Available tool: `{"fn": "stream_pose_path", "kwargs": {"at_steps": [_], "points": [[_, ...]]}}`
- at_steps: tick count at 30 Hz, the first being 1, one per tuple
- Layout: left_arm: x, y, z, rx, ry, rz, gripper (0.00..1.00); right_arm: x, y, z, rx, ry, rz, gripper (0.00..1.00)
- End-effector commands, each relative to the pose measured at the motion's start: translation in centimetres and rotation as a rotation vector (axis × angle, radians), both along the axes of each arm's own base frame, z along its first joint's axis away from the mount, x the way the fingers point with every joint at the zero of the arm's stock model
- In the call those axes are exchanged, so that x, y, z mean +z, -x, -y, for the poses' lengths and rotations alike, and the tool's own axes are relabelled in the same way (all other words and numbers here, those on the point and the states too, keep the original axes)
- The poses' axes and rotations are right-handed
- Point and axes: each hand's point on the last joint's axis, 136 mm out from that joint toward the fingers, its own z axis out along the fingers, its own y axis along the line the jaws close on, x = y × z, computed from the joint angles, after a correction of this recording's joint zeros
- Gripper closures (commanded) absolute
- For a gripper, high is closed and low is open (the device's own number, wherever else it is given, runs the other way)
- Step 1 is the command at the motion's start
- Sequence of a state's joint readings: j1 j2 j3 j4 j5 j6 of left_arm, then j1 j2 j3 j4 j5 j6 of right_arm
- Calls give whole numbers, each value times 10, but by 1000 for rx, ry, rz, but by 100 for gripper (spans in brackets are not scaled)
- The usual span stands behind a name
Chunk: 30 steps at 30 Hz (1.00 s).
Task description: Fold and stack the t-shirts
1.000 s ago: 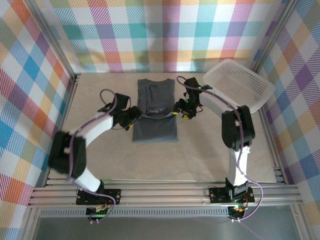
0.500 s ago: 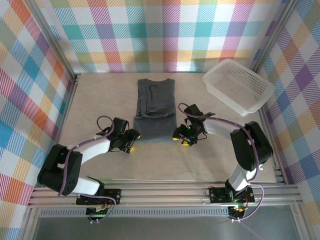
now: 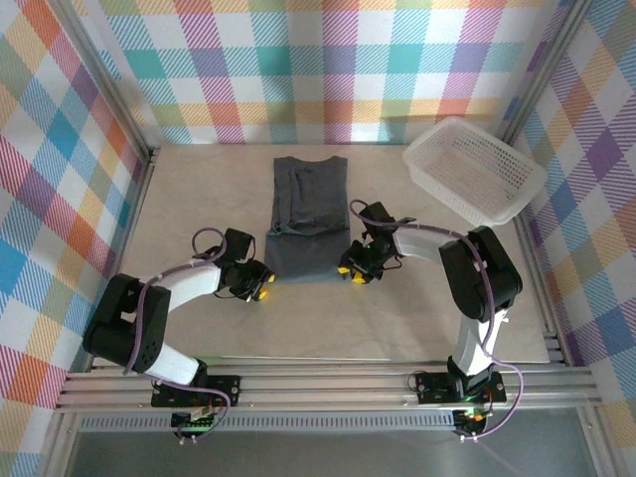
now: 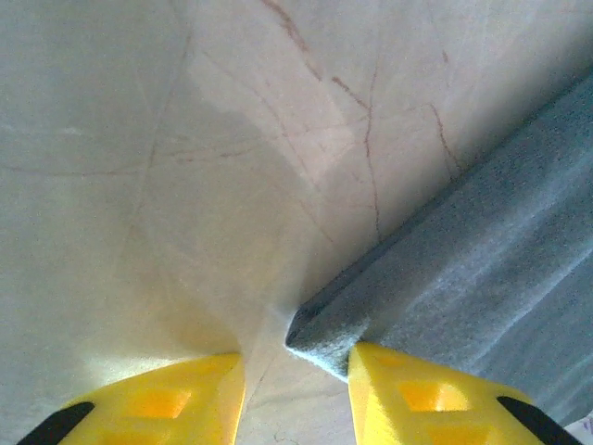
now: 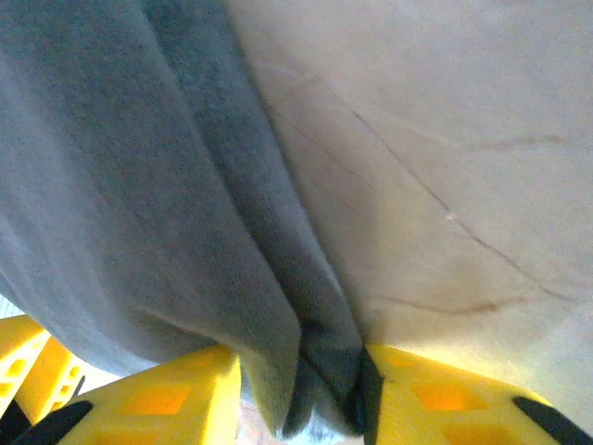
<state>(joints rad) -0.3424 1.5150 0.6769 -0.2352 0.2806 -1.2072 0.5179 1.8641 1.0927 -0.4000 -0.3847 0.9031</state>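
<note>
The dark slate-grey t-shirt point(image 3: 308, 214) lies as a long narrow strip down the middle of the table, collar end far. My left gripper point(image 3: 262, 285) rests on the table at its near left corner. In the left wrist view that corner point(image 4: 320, 334) pokes in between the open yellow fingers point(image 4: 296, 380) and touches the right one, with a gap to the left one. My right gripper point(image 3: 350, 271) is at the near right corner. In the right wrist view bunched layers of the t-shirt point(image 5: 120, 185) fill the space between its fingers point(image 5: 301, 389).
A white mesh basket point(image 3: 474, 171) stands at the back right, apart from the cloth. Bare beige table point(image 3: 199, 199) lies left of the shirt and in front of it. Checked walls close in the back and both sides.
Both grippers have come from the shirt's middle to its near corners. The right one has slid left onto the corner cloth. The shirt lies where it was.
</note>
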Motion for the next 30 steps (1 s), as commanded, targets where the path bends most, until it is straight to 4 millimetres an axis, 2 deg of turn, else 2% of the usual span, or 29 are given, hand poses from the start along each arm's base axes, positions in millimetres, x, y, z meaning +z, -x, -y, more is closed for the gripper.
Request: {"fn": "stream_pose_path", "kwargs": {"at_steps": [1,3,5,6,11,13,15,20,24,30], "points": [[32,-78,24,-31,60,308,66,4,-25,-14,2,-32,80,71],[36,-82,27,-42,62,317,67,4,-27,-16,0,-35,78,83],[38,-83,26,-44,61,322,73,6,-28,-16,-5,-33,84,97],[38,-83,25,-44,56,323,76,8,-28,-15,-8,-31,88,100],[39,-80,15,-34,24,337,91,21,-27,-12,-8,-30,111,100],[44,-82,13,-34,20,356,100,27,-26,-12,-5,-35,119,100],[52,-83,12,-43,10,373,100,35,-26,-11,-2,-39,134,100],[86,-76,6,-56,-15,408,100,63,-33,-6,-3,-43,182,100],[115,-64,4,-79,-7,438,100,94,-42,-1,-14,-67,237,100],[193,-54,0,-85,24,614,100,153,-49,5,-26,-115,346,100]]}}
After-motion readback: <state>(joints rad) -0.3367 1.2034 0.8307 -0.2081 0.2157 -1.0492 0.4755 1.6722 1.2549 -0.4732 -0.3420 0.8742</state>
